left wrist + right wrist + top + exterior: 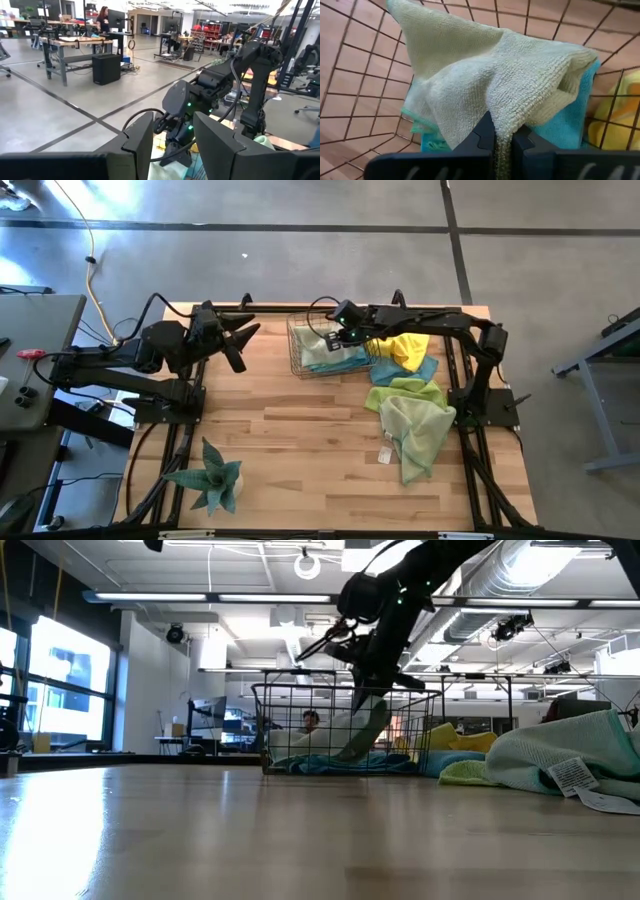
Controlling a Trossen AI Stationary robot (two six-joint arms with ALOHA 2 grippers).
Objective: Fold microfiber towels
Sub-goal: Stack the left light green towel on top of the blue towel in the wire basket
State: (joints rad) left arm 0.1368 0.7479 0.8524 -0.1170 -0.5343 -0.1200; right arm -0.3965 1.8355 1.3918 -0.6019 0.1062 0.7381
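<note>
Right end effector (504, 142) is pinched tight on a soft pale green towel (495, 80), and only my right wrist view shows that grip up close. From above I see the right arm stretched across the wooden bench (300, 440) to the copper wire basket (300, 360), where the towel hangs over a light blue cloth (565, 125). More towels, yellow (405, 348) and lime green (415, 430), lie beside the basket. My left end effector (238, 345) waits near the bench's far left edge, its fingers partly apart and holding nothing.
</note>
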